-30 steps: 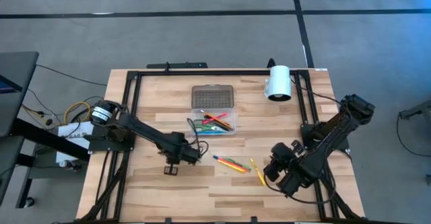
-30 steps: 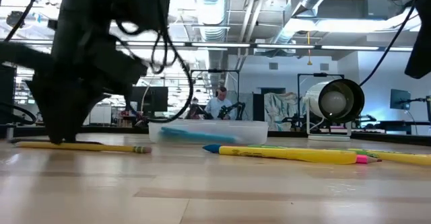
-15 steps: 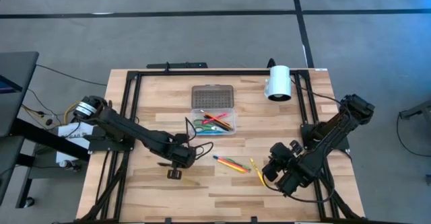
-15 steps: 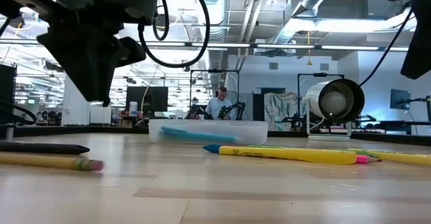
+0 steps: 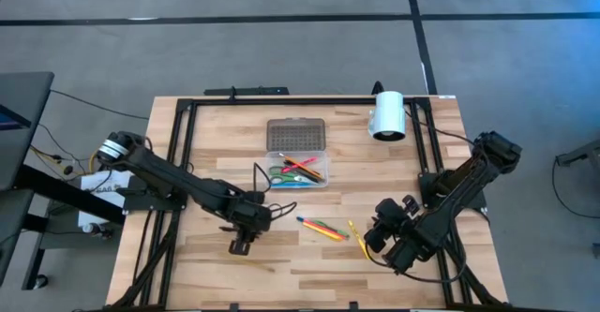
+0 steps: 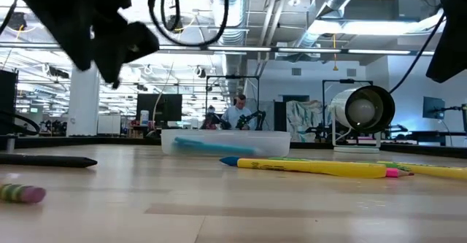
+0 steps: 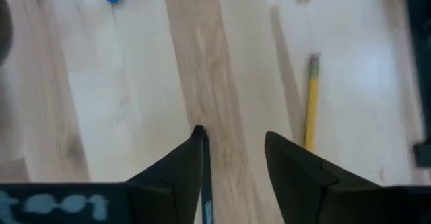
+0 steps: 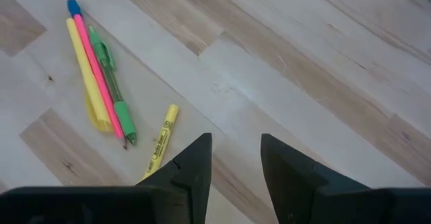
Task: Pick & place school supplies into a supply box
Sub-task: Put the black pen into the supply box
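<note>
The clear supply box (image 5: 317,183) (image 6: 277,142) sits mid-table and holds green-handled scissors (image 5: 279,173) and several pens. Its dotted lid (image 5: 296,132) lies just beyond it. A bundle of yellow, pink and green pens (image 5: 322,228) (image 8: 101,83) and a short yellow marker (image 5: 357,233) (image 8: 161,140) lie on the table. My left gripper (image 5: 239,246) (image 7: 232,157) hovers open above a black marker (image 6: 44,160) (image 7: 205,183) and a yellow pencil (image 7: 310,103) (image 6: 22,193). My right gripper (image 5: 375,242) (image 8: 236,177) hangs open to the right of the pen bundle.
A white cylinder (image 5: 387,115) (image 6: 361,112) lies near the far right corner. A black frame (image 5: 187,115) runs along the table's edges. Bare wood shows along the near side (image 5: 309,274).
My left gripper has risen from the table top and drifted a little toward the near edge. The yellow pencil that lay beside it has moved toward the near edge, so only its eraser end shows in the low view. The black marker behind it has come into view.
</note>
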`<action>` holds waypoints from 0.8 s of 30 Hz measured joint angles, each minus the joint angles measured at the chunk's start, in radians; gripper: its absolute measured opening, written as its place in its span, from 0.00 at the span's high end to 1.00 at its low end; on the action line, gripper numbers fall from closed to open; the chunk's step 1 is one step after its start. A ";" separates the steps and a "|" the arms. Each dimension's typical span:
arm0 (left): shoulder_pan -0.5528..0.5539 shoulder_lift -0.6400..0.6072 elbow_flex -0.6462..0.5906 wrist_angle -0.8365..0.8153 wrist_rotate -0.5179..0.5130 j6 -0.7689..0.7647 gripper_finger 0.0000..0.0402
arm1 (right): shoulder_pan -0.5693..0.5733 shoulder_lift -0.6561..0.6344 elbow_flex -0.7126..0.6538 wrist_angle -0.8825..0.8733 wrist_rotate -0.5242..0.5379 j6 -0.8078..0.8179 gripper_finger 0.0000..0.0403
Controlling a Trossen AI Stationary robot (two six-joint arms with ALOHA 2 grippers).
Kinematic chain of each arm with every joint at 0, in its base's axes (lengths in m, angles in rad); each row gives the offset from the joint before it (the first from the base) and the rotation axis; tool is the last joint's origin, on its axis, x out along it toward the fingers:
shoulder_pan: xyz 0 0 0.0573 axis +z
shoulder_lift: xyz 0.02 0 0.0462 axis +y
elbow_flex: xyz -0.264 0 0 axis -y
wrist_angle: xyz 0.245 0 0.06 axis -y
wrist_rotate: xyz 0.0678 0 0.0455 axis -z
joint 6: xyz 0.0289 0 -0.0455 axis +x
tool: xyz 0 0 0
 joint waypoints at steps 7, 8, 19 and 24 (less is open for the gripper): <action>0.000 -0.068 0.001 -0.018 -0.009 -0.003 0.57 | -0.002 0.014 0.000 0.023 0.000 -0.042 0.70; 0.000 -0.075 0.001 -0.029 -0.012 -0.003 0.57 | -0.002 0.014 0.000 0.023 0.001 -0.042 0.70; -0.007 -0.087 -0.084 -0.184 -0.063 -0.057 0.56 | -0.011 0.014 0.000 0.027 0.016 -0.042 0.70; -0.032 -0.086 -0.168 -0.125 -0.053 -0.124 0.56 | -0.024 0.014 0.000 0.036 0.022 -0.056 0.70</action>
